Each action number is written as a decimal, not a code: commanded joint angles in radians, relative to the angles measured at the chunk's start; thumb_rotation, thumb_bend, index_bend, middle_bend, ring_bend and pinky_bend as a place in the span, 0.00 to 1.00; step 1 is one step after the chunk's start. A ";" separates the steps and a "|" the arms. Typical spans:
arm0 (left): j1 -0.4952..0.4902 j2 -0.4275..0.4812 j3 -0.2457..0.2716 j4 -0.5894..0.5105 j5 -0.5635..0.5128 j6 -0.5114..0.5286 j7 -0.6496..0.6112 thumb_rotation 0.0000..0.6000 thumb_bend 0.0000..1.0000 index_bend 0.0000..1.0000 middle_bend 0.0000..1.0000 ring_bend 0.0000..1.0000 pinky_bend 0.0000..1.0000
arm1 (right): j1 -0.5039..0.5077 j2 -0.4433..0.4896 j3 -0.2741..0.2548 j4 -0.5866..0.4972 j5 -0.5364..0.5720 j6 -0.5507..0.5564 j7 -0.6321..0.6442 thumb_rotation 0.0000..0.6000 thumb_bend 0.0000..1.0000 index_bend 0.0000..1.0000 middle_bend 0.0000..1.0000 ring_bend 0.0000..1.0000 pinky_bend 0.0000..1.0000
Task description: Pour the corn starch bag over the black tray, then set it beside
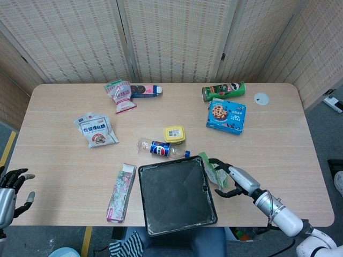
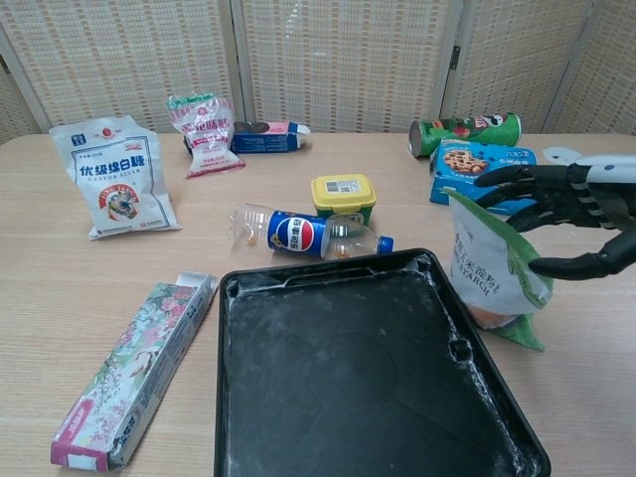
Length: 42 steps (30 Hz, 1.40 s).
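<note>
The corn starch bag (image 1: 210, 167) (image 2: 492, 273), white and green, stands upright on the table just off the right edge of the black tray (image 1: 174, 198) (image 2: 348, 368). The tray's floor is dusted with white powder. My right hand (image 1: 236, 179) (image 2: 571, 209) is at the bag's right side, fingers spread over its top and thumb lower on the right. No firm grip on the bag shows. My left hand (image 1: 13, 193) hangs off the table's front left corner with its fingers apart, holding nothing.
A Pepsi bottle (image 1: 161, 148) lies just behind the tray, with a yellow box (image 1: 174, 134) behind it. A pink floral carton (image 1: 121, 191) lies left of the tray. Further back are a white bag (image 1: 95, 129), a blue cookie box (image 1: 226, 115) and a green can (image 1: 223, 90).
</note>
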 commanded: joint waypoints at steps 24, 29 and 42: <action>0.007 0.013 -0.001 -0.024 0.008 0.017 0.015 1.00 0.44 0.36 0.25 0.22 0.08 | 0.047 -0.032 -0.041 0.300 -0.021 0.072 -0.405 1.00 0.09 0.13 0.20 0.21 0.12; 0.009 0.018 -0.001 -0.036 0.011 0.021 0.023 1.00 0.44 0.36 0.25 0.22 0.08 | 0.088 -0.090 -0.066 0.391 -0.061 0.035 -0.374 1.00 0.08 0.13 0.18 0.20 0.12; 0.009 0.027 -0.002 -0.059 0.015 0.023 0.045 1.00 0.44 0.36 0.25 0.22 0.07 | 0.170 -0.264 -0.124 0.623 -0.144 0.014 -0.276 1.00 0.08 0.17 0.19 0.20 0.12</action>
